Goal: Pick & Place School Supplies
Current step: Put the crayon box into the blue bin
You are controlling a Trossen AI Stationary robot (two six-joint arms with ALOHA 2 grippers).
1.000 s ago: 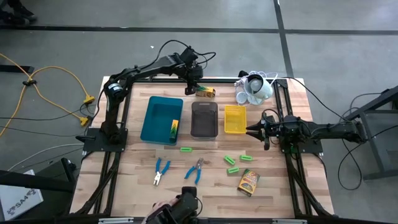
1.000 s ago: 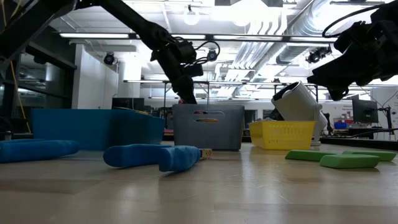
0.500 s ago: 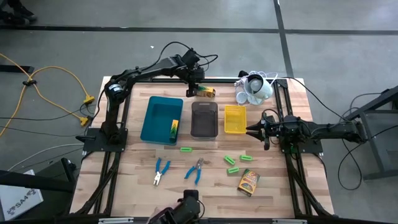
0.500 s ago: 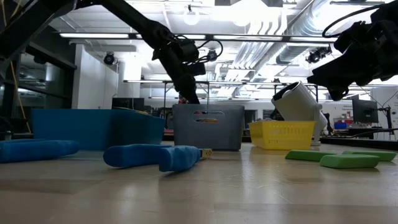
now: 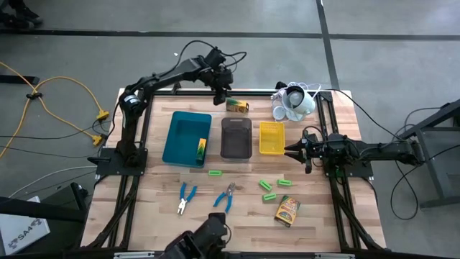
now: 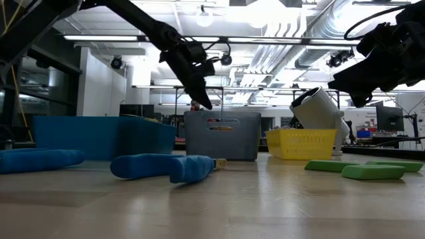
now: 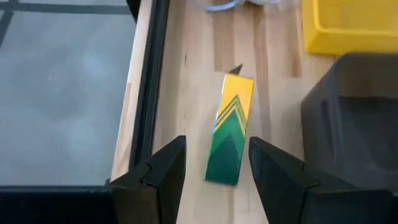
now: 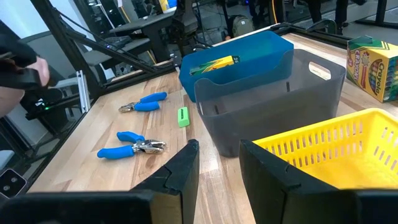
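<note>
High view, reading across the wooden slatted bench (image 5: 158,208): a teal rectangular plastic tray (image 5: 187,138) sits at the left with a yellow-and-green printed box (image 5: 201,150) lying inside along its right wall. Above it the left tool (image 5: 221,99) hangs over the far edge, its two dark fingers (image 7: 163,177) spread apart and empty; in the left wrist view a second yellow-and-green chevron-patterned box (image 7: 231,129) lies flat on the wood between them, untouched. No writing on it can be read in that view.

Next come a grey rectangular plastic tray (image 5: 236,138) and a yellow mesh plastic tray (image 5: 272,137), side by side. In front of the trays lie two blue-handled plier-like tools (image 5: 187,197) (image 5: 225,196) and several short bright green sticks (image 5: 214,173) (image 5: 267,185) (image 5: 269,195) (image 5: 285,182). Near the front right lies a third printed box (image 5: 287,210). In the right wrist view the box by the far edge (image 8: 374,58) shows the word "Crayola".

A white cup-like cluster with cords (image 5: 293,101) sits at the far right corner. The right tool (image 5: 291,150) hovers just right of the yellow tray, fingers parted, holding nothing.
</note>
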